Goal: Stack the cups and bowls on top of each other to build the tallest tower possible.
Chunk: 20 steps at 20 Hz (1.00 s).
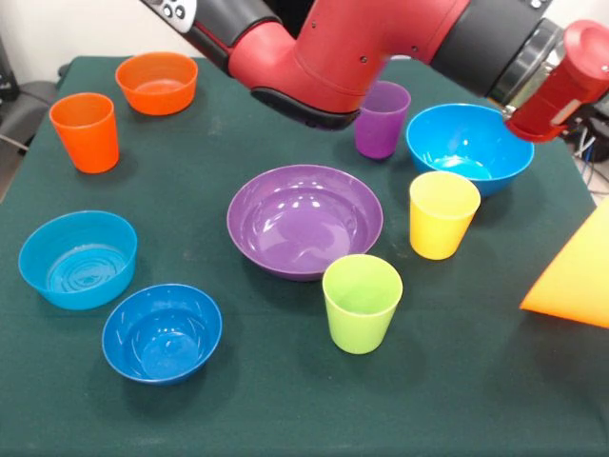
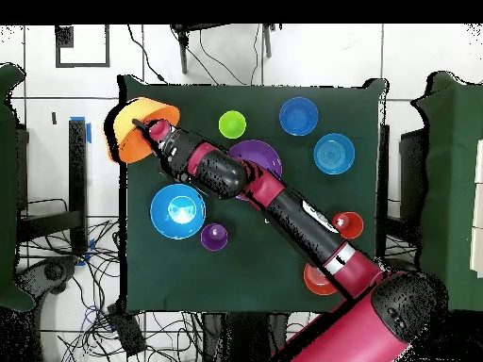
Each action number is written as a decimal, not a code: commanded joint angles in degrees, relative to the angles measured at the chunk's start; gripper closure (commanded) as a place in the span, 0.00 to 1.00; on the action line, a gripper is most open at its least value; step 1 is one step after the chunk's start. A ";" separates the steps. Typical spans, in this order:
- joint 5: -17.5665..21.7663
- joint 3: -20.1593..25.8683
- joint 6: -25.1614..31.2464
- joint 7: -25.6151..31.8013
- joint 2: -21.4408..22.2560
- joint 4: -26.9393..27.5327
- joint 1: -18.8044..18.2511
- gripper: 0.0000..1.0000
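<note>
Orange-yellow bowl (image 2: 127, 133) reached by gripper (image 2: 141, 125) at overhead's upper left; pincer state cannot be told. Base-piece grasp judged in hand; carrying it on comes next.

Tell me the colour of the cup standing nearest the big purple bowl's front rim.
Lime green; the front view shows it best, just beside the purple bowl.

Your arm (image 2: 283, 212) stretches diagonally from the base across the purple bowl (image 1: 304, 221); its gripper (image 2: 141, 124) reaches well beyond that bowl, fingers unreadable.
</note>
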State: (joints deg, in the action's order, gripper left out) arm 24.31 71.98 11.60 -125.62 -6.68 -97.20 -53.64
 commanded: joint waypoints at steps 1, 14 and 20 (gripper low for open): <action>5.37 -0.60 5.46 13.99 -2.51 3.19 -0.58 1.00; 8.02 0.28 7.19 16.26 -6.16 1.83 -3.56 1.00; 9.97 0.32 6.26 16.28 -6.94 1.61 -3.78 1.00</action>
State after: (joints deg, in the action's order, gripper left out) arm 28.89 73.31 12.79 -125.62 -11.40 -97.29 -58.13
